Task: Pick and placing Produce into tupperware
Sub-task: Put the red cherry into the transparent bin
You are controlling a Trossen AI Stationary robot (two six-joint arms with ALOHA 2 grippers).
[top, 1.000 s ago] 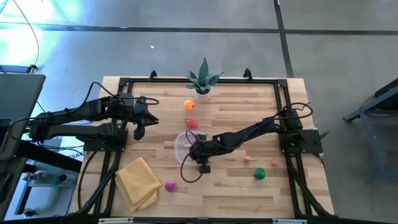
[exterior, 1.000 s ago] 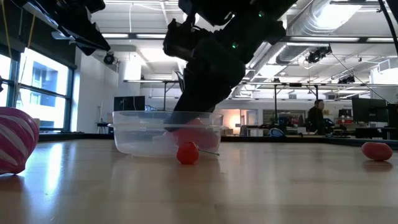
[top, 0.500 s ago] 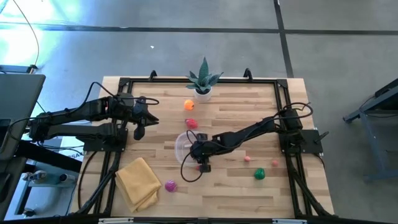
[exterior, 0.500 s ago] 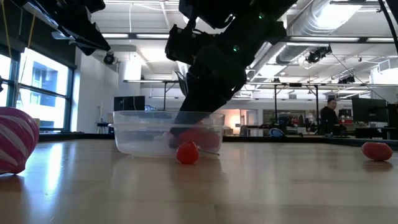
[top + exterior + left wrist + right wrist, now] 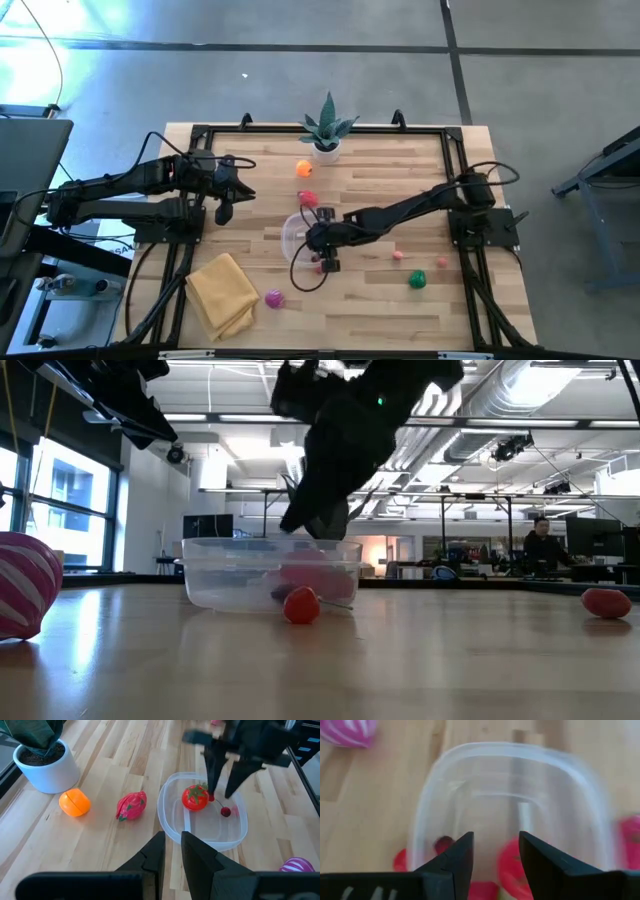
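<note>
1. In the low view, a magenta ball with pale stripes (image 5: 25, 585) is cut off at the picture's edge, nearest the camera on the pale wooden worktop (image 5: 400, 660).
2. A small red fruit (image 5: 301, 605) lies on the worktop just in front of the small round clear plastic tupperware with a whitish rim (image 5: 215, 575).
3. Inside the tupperware, a red tomato with a green top (image 5: 195, 798) and a tiny dark red berry (image 5: 226, 812) show blurred through its wall.
4. The right hand (image 5: 222, 795) hangs fingers-down just above the tupperware, its arm slanting across the worktop; the fingers are parted and grasp nothing.
5. The tomato lies directly beneath that hand.
6. The left hand (image 5: 171, 852) hovers well apart from the tupperware, fingers nearly together, gripping nothing.
7. Beyond the tupperware lie a pink dragon fruit (image 5: 131, 805) and an orange fruit (image 5: 75, 803).
8. Farthest stands a white pot (image 5: 47, 767), its plant cut off.
</note>
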